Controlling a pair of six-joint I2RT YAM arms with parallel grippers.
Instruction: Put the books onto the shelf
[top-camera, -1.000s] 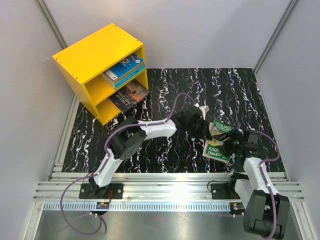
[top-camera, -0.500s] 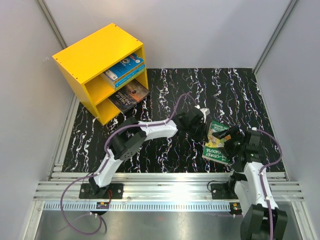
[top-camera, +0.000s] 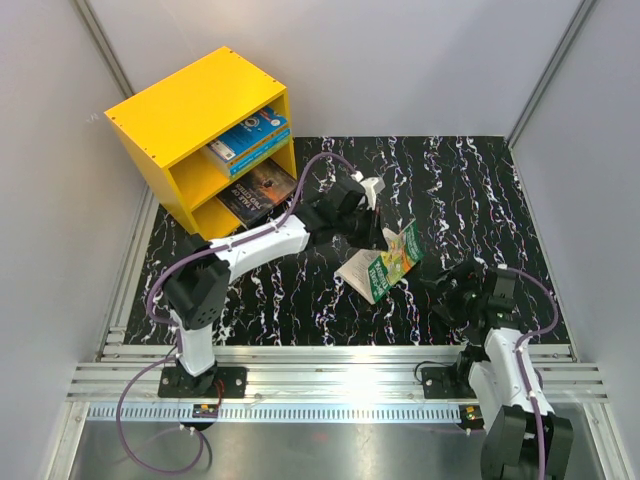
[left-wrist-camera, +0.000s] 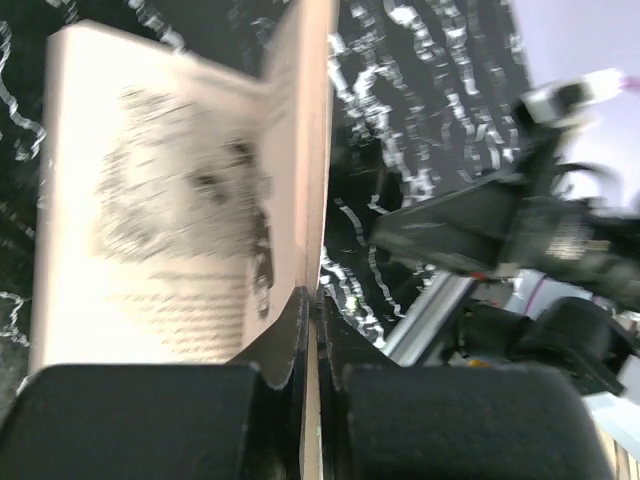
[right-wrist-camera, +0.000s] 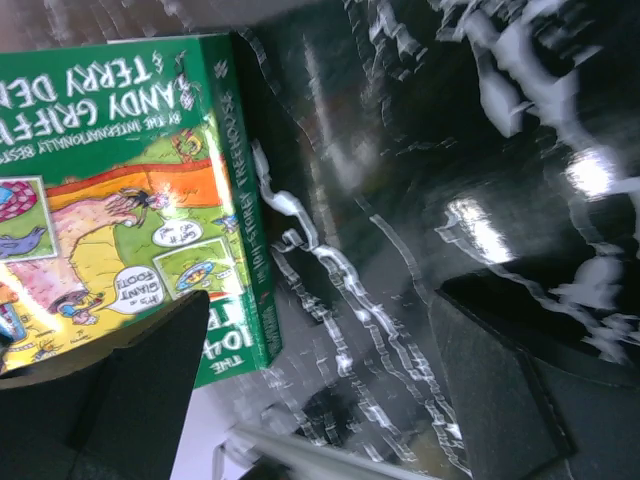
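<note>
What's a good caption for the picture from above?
Left gripper holds the green book up; right gripper open beside it.

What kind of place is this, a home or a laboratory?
Most likely a robot test cell in a laboratory: plain grey walls close in a small tabletop, the arms are bolted to aluminium rails, and a lone yellow shelf serves as a prop.

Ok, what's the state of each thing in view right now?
green book: gripped by one edge, flopped open, not shelved.
left arm: jaws shut on the green book.
right arm: jaws open, holding nothing.
shelf: upright, front open.
blue books: stacked in the upper compartment.
dark book: flat in the lower compartment, poking out the front.
</note>
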